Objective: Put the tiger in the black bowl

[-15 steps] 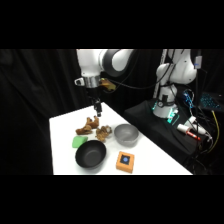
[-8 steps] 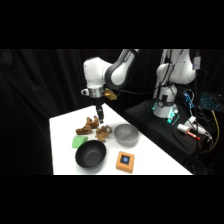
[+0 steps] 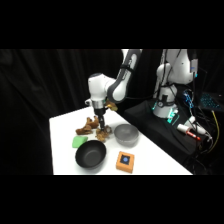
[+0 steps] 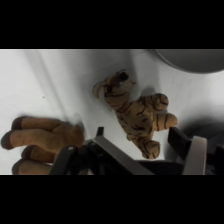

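- The tiger (image 4: 137, 116) lies on the white table (image 3: 62, 145), not in the black bowl (image 3: 90, 155), so the job has hardly begun
- The gripper (image 4: 145, 150) is open and holds nothing
- The tiger lies between its two fingers, just under it
- A brown toy (image 4: 42, 142) lies just beside the tiger
- Left to do: grab, lift, carry to the bowl, drop

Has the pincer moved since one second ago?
Yes. In the side view the pincer has come down toward the toys, nearer the grey metal bowl, now over the tiger.
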### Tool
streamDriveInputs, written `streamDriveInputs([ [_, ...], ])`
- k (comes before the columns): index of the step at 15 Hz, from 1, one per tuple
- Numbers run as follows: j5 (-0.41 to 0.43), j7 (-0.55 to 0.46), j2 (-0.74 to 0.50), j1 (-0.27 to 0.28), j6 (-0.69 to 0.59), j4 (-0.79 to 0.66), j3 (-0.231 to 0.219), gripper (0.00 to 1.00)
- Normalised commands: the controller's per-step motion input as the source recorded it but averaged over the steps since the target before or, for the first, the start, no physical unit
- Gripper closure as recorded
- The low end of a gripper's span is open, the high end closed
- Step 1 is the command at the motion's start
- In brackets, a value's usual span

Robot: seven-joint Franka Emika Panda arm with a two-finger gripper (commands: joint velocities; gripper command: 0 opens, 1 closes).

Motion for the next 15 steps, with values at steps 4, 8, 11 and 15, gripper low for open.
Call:
streamDriveInputs([
  [4,0.149,-0.09,0.23,-0.110,0.22,0.08,0.119,0.00],
  [8,0.087,-0.06,0.15,-0.088,0.17,0.09,0.090,0.35],
  [11,0.004,-0.02,0.03,-0.029,0.10,0.06,0.031,0.59],
  [15,-0.122,0.08,-0.12,0.084,-0.06,-0.01,-0.087,0.91],
])
